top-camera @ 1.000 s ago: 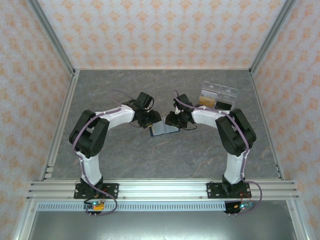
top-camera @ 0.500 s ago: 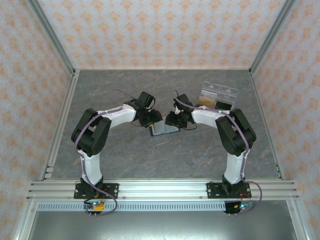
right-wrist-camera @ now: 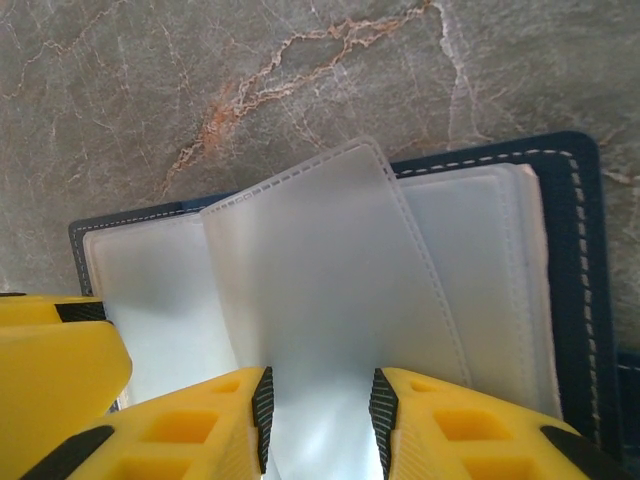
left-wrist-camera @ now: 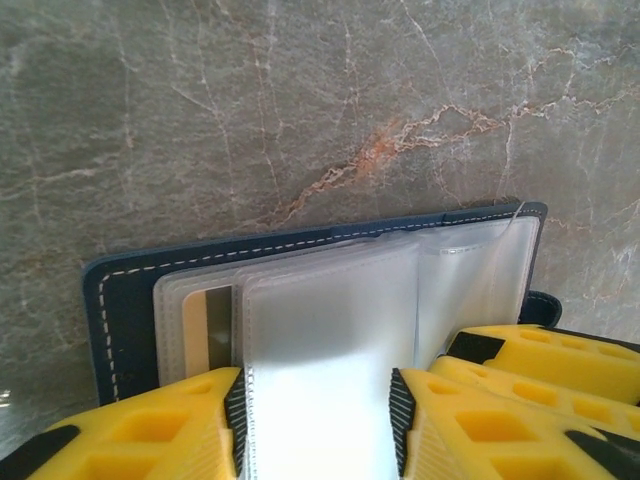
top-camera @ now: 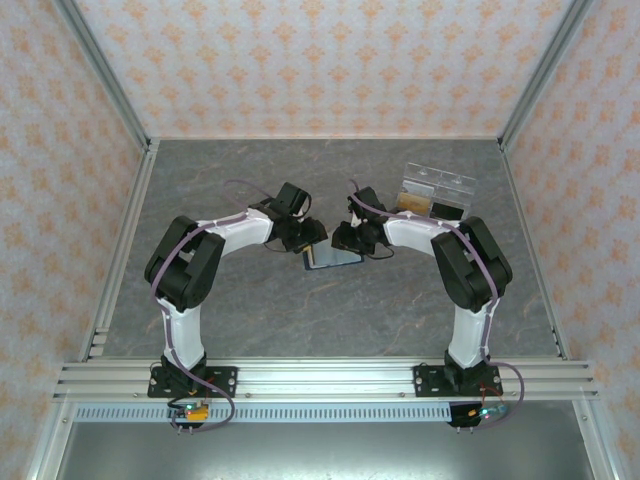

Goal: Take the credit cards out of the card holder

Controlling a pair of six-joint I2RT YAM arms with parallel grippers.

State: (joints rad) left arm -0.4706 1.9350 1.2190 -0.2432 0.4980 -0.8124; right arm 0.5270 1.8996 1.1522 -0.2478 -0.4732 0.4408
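Left claw: at one side of the wallet, fingers a little apart with a frosted sleeve in the gap. Whether they pinch it I cannot tell. It is probably there to steady or lift that leaf so a pocket opens.
Wallet: lies open on the desk, mid-desk between the two claws, navy cover down and sleeves up, which suits working on the pockets.
Card: a beige strip shows inside a sleeve near the stitched navy edge. It is not yet drawn out.
Right claw: at the opposite side, fingers a little apart, with a raised leaf running into the gap. Its grip also cannot be told. It looks set to turn the leaf aside.
Box: clear, beyond the right arm and well apart from the wallet.
Change: the left arm has swung in toward the wallet. The wallet sits slightly further right and looks darker from above. The right arm has hardly moved.
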